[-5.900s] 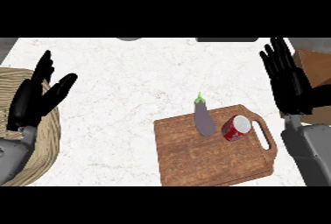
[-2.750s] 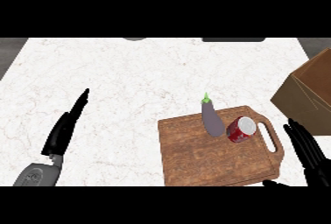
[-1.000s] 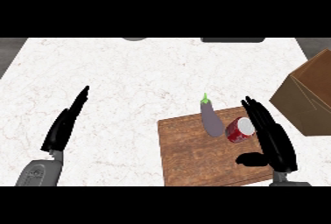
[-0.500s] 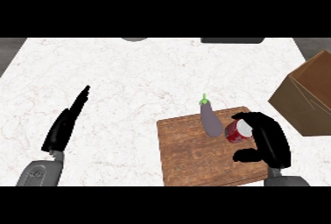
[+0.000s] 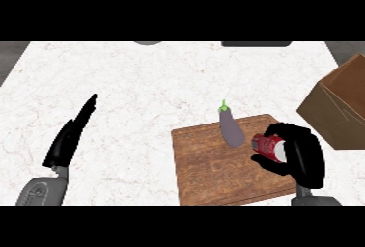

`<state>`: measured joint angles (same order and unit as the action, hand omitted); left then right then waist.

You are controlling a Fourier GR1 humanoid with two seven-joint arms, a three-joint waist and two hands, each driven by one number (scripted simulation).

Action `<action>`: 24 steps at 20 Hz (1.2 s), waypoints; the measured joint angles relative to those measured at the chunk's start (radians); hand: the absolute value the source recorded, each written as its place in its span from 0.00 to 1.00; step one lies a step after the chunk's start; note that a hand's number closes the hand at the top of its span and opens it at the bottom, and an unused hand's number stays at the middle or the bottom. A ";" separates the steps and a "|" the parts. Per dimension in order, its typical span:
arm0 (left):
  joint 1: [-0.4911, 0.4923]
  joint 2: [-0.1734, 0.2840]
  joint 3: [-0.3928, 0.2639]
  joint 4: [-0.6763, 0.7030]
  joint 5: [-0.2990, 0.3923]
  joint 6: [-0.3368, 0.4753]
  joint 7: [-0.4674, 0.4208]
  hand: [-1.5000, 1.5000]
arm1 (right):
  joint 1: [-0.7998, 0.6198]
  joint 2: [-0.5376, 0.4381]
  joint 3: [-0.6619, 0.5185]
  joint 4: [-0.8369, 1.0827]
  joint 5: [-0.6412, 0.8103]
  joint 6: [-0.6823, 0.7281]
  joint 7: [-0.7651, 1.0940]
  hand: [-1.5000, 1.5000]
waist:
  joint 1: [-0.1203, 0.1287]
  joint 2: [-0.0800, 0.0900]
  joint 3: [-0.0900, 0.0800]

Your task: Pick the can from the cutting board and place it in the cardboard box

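Right hand [image 5: 303,157] fingers now curled round can [image 5: 268,144]

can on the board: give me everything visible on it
The can is red with a pale patch on its side, metal by its look. It sits at the right edge of the wooden cutting board, right of the purple eggplant and apart from it. The right hand curls round it, hiding its right side. Whether it is lifted cannot be told.
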<state>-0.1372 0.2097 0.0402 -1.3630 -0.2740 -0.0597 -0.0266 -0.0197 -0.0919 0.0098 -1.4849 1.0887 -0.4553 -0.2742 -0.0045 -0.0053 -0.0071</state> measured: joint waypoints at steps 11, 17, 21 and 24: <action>0.020 0.002 0.010 0.001 -0.002 -0.001 -0.008 0.50 | 0.207 -0.268 0.186 -0.170 0.044 0.195 -0.287 1.00 | -0.007 -0.009 -0.002; 0.019 0.006 0.020 -0.001 -0.001 0.001 0.002 0.50 | 0.388 -0.476 0.088 -0.526 -0.113 0.378 -0.364 1.00 | -0.025 -0.004 0.003; 0.037 0.003 0.021 -0.009 -0.002 0.005 -0.011 0.50 | 0.456 -0.539 -0.117 -0.652 -0.299 0.435 -0.378 1.00 | -0.027 -0.003 0.005; 0.038 0.000 0.022 -0.003 -0.003 0.006 -0.021 0.50 | 0.474 -0.567 -0.269 -0.716 -0.430 0.509 -0.342 1.00 | -0.025 -0.001 0.005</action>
<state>-0.0990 0.2099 0.0625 -1.3656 -0.2765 -0.0536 -0.0471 0.4542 -0.6586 -0.2593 -2.2011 0.6588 0.0538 -0.6164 -0.0291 -0.0063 -0.0019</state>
